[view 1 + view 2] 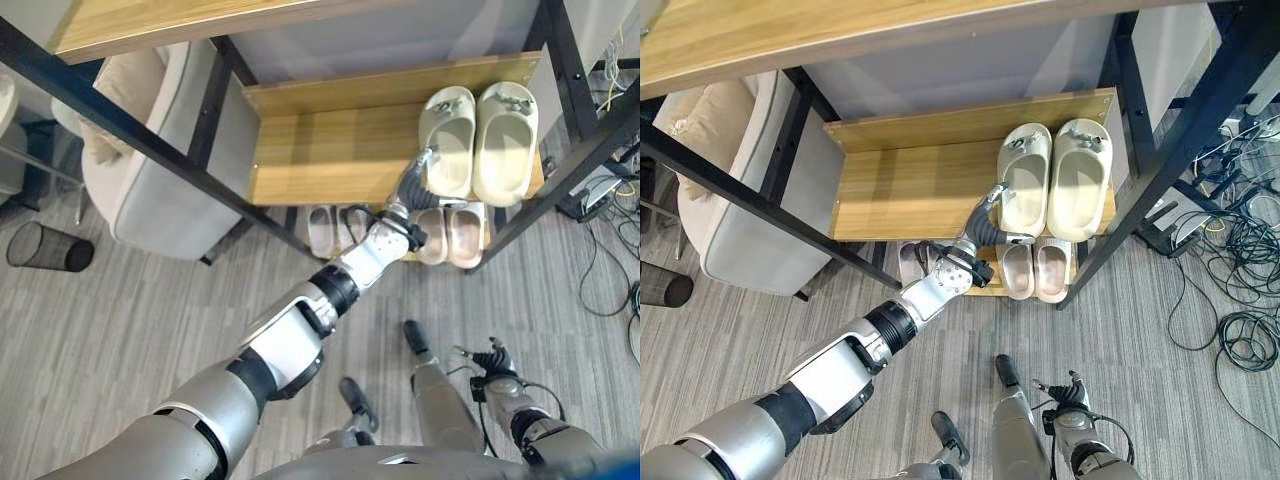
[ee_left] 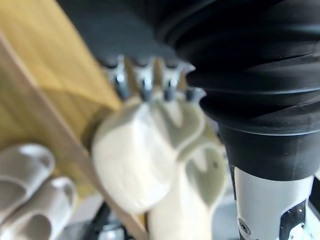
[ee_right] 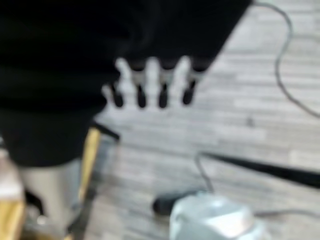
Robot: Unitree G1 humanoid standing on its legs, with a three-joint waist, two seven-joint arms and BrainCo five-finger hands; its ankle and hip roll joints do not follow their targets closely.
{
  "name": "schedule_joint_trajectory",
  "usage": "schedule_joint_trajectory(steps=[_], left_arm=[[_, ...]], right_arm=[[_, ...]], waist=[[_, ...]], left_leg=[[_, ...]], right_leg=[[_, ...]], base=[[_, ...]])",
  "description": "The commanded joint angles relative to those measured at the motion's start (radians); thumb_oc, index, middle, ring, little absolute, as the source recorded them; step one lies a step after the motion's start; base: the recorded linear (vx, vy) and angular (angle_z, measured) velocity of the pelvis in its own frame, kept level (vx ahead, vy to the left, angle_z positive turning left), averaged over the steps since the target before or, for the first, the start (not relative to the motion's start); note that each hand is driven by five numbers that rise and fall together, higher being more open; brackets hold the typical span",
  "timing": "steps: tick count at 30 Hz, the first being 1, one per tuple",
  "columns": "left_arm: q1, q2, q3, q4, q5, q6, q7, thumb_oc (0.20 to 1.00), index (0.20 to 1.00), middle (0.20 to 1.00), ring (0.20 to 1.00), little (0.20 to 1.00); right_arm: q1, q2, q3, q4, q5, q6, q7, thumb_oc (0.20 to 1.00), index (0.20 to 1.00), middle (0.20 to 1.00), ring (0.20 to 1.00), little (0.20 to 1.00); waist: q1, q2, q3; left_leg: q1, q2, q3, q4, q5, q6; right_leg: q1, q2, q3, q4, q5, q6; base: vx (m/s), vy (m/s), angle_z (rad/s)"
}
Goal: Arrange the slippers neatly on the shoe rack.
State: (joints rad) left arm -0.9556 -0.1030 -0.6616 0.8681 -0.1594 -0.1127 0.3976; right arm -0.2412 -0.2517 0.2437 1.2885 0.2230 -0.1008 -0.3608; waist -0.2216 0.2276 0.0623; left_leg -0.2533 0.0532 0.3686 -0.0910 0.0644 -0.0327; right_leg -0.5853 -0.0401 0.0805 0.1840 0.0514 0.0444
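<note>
Left arm reaches forward and up from the lower left, fully stretched toward the shoe rack [image 1: 330, 150]. Left hand [image 1: 412, 185] sits at the front edge of the middle shelf [image 1: 320, 160], fingers [image 2: 145, 85] straight and lying against the heel end and near side of the left cream slipper [image 1: 447, 140]; nothing gripped, hand open and in contact. In the left wrist view the fingers [image 2: 145, 85] are at that slipper's left side rim. Its mate, the right cream slipper [image 1: 505, 140], lies just beyond on the far side from the hand, touching the first, both toes pointing to the back of the shelf. Below the hand, on the bottom shelf, a pale grey pair [image 1: 330, 228] lies just to its left and a pink pair [image 1: 450, 233] just under and to its right. Left of the arm stands a grey armchair [image 1: 150, 170], and farther left a black mesh bin [image 1: 48, 247] on the floor. Right hand [image 1: 492, 362] hangs low at the robot's side, well apart from the rack, fingers [image 3: 150, 82] relaxed and straight over bare floor, holding nothing.
</note>
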Motion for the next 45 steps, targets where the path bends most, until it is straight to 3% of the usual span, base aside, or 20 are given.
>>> schedule_joint_trajectory(steps=[1, 5, 6, 9, 10, 13, 14, 19, 20, 23, 24, 31, 36, 41, 45], left_arm=[[-0.023, 0.058, 0.057, -0.099, 0.107, -0.076, 0.012, 1.0, 1.0, 1.0, 1.0, 1.0], [0.115, 0.167, 0.058, -0.32, 0.121, -0.101, -0.041, 1.0, 1.0, 1.0, 1.0, 1.0], [0.218, 0.248, 0.073, -0.463, 0.116, -0.119, -0.085, 1.0, 1.0, 1.0, 1.0, 1.0], [0.249, 0.271, 0.083, -0.502, 0.114, -0.124, -0.093, 1.0, 1.0, 1.0, 1.0, 1.0], [0.366, 0.344, 0.114, -0.635, 0.083, -0.137, -0.143, 1.0, 1.0, 1.0, 1.0, 1.0], [0.367, 0.344, 0.114, -0.635, 0.083, -0.137, -0.143, 1.0, 1.0, 1.0, 1.0, 1.0], [0.492, 0.391, 0.149, -0.739, 0.072, -0.143, -0.2, 1.0, 1.0, 1.0, 1.0, 1.0], [0.494, 0.393, 0.15, -0.742, 0.071, -0.141, -0.201, 1.0, 1.0, 1.0, 1.0, 1.0], [0.6, 0.47, 0.194, -0.879, -0.002, -0.138, -0.294, 1.0, 1.0, 1.0, 1.0, 1.0], [0.641, 0.479, 0.217, -0.914, -0.042, -0.132, -0.313, 1.0, 1.0, 1.0, 1.0, 1.0], [0.683, 0.492, 0.241, -0.951, -0.098, -0.122, -0.351, 1.0, 1.0, 1.0, 1.0, 1.0], [0.772, 0.512, 0.273, -0.989, -0.151, -0.102, -0.394, 1.0, 1.0, 1.0, 1.0, 1.0], [0.909, 0.526, 0.334, -0.949, -0.229, -0.054, -0.416, 1.0, 1.0, 1.0, 1.0, 1.0], [1.107, 0.559, 0.502, -0.794, -0.079, -0.033, -0.369, 1.0, 1.0, 1.0, 1.0, 1.0], [1.184, 0.534, 0.595, -0.681, -0.101, -0.002, -0.358, 1.0, 1.0, 1.0, 1.0, 1.0]], right_arm=[[0.074, -0.001, 0.002, 0.079, 0.005, 0.017, 0.023, 1.0, 1.0, 1.0, 1.0, 1.0], [0.123, 0.022, -0.033, 0.075, -0.008, 0.027, 0.036, 1.0, 1.0, 1.0, 1.0, 1.0], [0.136, 0.042, -0.052, 0.063, -0.017, 0.031, 0.043, 1.0, 1.0, 1.0, 1.0, 1.0], [0.14, 0.049, -0.056, 0.057, -0.02, 0.031, 0.043, 1.0, 1.0, 1.0, 1.0, 1.0], [0.156, 0.074, -0.065, 0.039, -0.037, 0.039, 0.052, 1.0, 1.0, 1.0, 1.0, 1.0], [0.156, 0.074, -0.065, 0.038, -0.037, 0.039, 0.052, 1.0, 1.0, 1.0, 1.0, 1.0], [0.184, 0.099, -0.064, 0.019, -0.057, 0.045, 0.076, 1.0, 1.0, 1.0, 1.0, 1.0], [0.185, 0.1, -0.063, 0.018, -0.057, 0.045, 0.076, 1.0, 1.0, 1.0, 1.0, 1.0], [0.207, 0.128, -0.065, 0.0, -0.068, 0.051, 0.095, 1.0, 1.0, 1.0, 1.0, 1.0], [0.215, 0.142, -0.056, -0.005, -0.076, 0.054, 0.102, 1.0, 1.0, 1.0, 1.0, 1.0], [0.225, 0.152, -0.052, -0.004, -0.08, 0.059, 0.116, 1.0, 1.0, 1.0, 1.0, 1.0], [0.231, 0.166, -0.048, -0.008, -0.083, 0.063, 0.126, 1.0, 1.0, 1.0, 1.0, 1.0], [0.223, 0.185, -0.036, -0.029, -0.09, 0.065, 0.132, 1.0, 1.0, 1.0, 1.0, 1.0], [0.226, 0.176, -0.051, -0.055, -0.084, 0.064, 0.148, 1.0, 1.0, 1.0, 1.0, 1.0], [0.252, 0.165, -0.068, -0.071, -0.078, 0.071, 0.161, 1.0, 1.0, 1.0, 1.0, 1.0]], waist=[[-0.011, -0.015, -0.005], [0.012, -0.039, -0.029], [0.03, -0.053, -0.047], [0.035, -0.058, -0.051], [0.053, -0.078, -0.073], [0.053, -0.078, -0.073], [0.076, -0.108, -0.096], [0.074, -0.109, -0.095], [0.114, -0.151, -0.12], [0.124, -0.167, -0.124], [0.142, -0.187, -0.128], [0.167, -0.213, -0.128], [0.203, -0.25, -0.125], [0.232, -0.286, -0.121], [0.239, -0.295, -0.121]], left_leg=[[0.045, 0.094, -0.174, 0.004, 0.024, -0.088], [0.091, 0.088, -0.179, 0.004, 0.011, -0.083], [0.118, 0.083, -0.183, 0.004, 0.001, -0.08], [0.128, 0.082, -0.185, 0.004, -0.001, -0.079], [0.163, 0.074, -0.191, 0.004, -0.014, -0.075], [0.164, 0.074, -0.191, 0.004, -0.014, -0.075], [0.207, 0.063, -0.203, 0.004, -0.031, -0.071], [0.208, 0.062, -0.205, 0.004, -0.031, -0.071], [0.244, 0.05, -0.233, 0.004, -0.05, -0.067], [0.253, 0.047, -0.242, 0.004, -0.055, -0.066], [0.257, 0.042, -0.251, 0.004, -0.063, -0.063], [0.264, 0.035, -0.267, 0.004, -0.066, -0.059], [0.263, 0.03, -0.28, 0.004, -0.07, -0.052], [0.272, 0.028, -0.288, 0.004, -0.072, -0.047], [0.283, 0.026, -0.29, 0.004, -0.076, -0.043]], right_leg=[[0.167, -0.053, -0.111, -0.151, 0.023, 0.077], [0.232, -0.058, -0.131, -0.162, 0.016, 0.082], [0.271, -0.063, -0.143, -0.175, 0.016, 0.086], [0.285, -0.064, -0.146, -0.179, 0.017, 0.087], [0.337, -0.068, -0.164, -0.195, 0.018, 0.092], [0.338, -0.068, -0.164, -0.195, 0.018, 0.092], [0.404, -0.068, -0.191, -0.214, 0.02, 0.097], [0.407, -0.069, -0.192, -0.216, 0.02, 0.098], [0.473, -0.076, -0.232, -0.235, 0.023, 0.108], [0.492, -0.08, -0.246, -0.245, 0.028, 0.111], [0.506, -0.085, -0.26, -0.258, 0.038, 0.117], [0.525, -0.091, -0.276, -0.261, 0.042, 0.122], [0.532, -0.095, -0.292, -0.271, 0.055, 0.129], [0.551, -0.095, -0.297, -0.271, 0.056, 0.128], [0.56, -0.094, -0.298, -0.271, 0.055, 0.126]], base=[[0.01, -0.066, 0.08], [0.01, -0.037, 0.27], [0.04, -0.017, 0.04], [0.03, 0.005, 0.11], [0.05, 0.022, 0.05], [0.03, 0.036, -0.03], [0.03, 0.086, 0.24], [0.01, 0.048, 0.1], [-0.01, 0.199, -0.05], [-0.03, 0.117, 0.35], [-0.05, 0.089, 0.24], [-0.04, 0.064, 0.09], [-0.05, 0.068, 0.12], [0.0, 0.046, 0.05], [0.01, 0.038, 0.05]])
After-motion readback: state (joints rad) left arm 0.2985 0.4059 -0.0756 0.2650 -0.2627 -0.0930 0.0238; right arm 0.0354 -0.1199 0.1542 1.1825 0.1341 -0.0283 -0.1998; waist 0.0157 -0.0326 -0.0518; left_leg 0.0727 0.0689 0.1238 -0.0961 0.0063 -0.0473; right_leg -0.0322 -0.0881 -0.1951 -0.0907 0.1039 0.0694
